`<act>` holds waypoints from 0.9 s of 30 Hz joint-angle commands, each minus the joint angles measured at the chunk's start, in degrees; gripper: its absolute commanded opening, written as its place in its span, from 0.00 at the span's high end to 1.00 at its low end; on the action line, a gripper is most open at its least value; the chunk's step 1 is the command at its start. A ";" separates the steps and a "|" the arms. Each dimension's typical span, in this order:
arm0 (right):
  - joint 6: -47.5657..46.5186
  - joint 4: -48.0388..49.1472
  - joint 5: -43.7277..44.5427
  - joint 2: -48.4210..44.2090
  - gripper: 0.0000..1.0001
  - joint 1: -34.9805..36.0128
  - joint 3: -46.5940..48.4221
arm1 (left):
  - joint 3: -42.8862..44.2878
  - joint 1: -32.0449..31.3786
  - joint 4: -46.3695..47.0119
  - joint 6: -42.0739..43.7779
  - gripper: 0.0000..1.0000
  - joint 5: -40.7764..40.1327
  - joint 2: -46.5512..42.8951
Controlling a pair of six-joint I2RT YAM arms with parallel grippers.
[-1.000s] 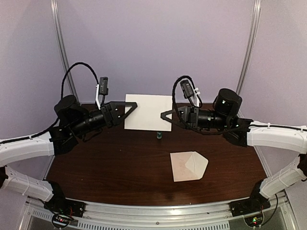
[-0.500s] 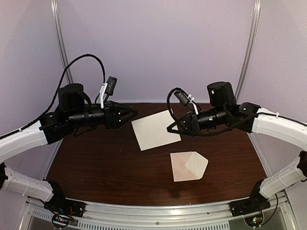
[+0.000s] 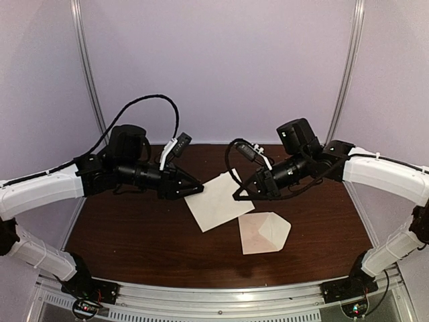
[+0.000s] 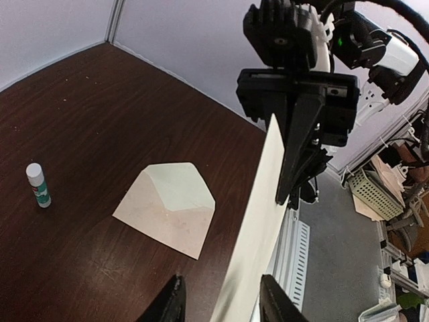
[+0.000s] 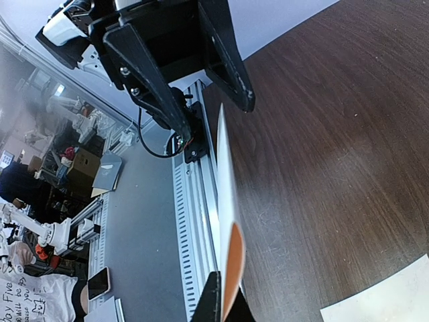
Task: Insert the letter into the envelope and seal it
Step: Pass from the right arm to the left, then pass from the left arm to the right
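Observation:
The letter (image 3: 218,200), a white sheet, hangs tilted above the table between both grippers. My right gripper (image 3: 238,194) is shut on its right edge; in the right wrist view the letter (image 5: 224,181) runs edge-on out of the closed right gripper (image 5: 226,302). My left gripper (image 3: 200,191) is at its upper left edge. In the left wrist view the letter (image 4: 258,221) passes between the parted jaws of the left gripper (image 4: 221,285), with a gap on one side. The beige envelope (image 3: 263,233) lies flat, flap open, just right of the letter; it also shows in the left wrist view (image 4: 167,208).
A small glue stick (image 4: 38,186) with a white cap stands on the dark wood table (image 3: 134,235), left of the envelope in the left wrist view; it is hidden in the top view. The table's metal front rail (image 3: 221,295) runs along the near edge.
Both arms have come forward and down with the letter. The letter went from upright at the back of the table to tilted, close beside the envelope.

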 commanded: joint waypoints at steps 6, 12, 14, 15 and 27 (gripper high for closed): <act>-2.06 -0.80 -2.91 0.30 1.00 0.03 2.23 | 1.42 -0.44 -0.52 2.00 0.83 2.64 1.33; -2.10 -0.34 0.54 -0.37 1.00 -0.86 2.45 | 1.33 -0.44 -0.35 1.76 1.00 3.17 1.32; -0.01 2.94 0.37 -2.03 1.00 -2.27 0.99 | 1.10 -0.44 0.74 0.91 1.00 3.56 1.12; 1.09 4.64 0.33 -2.44 0.98 -3.05 0.15 | 0.66 -0.44 2.06 0.11 1.00 3.90 0.86; 34.62 54.94 12.39 -13.72 0.13 -6.89 -22.51 | -10.36 -0.63 45.06 -17.99 1.00 -10.43 -6.55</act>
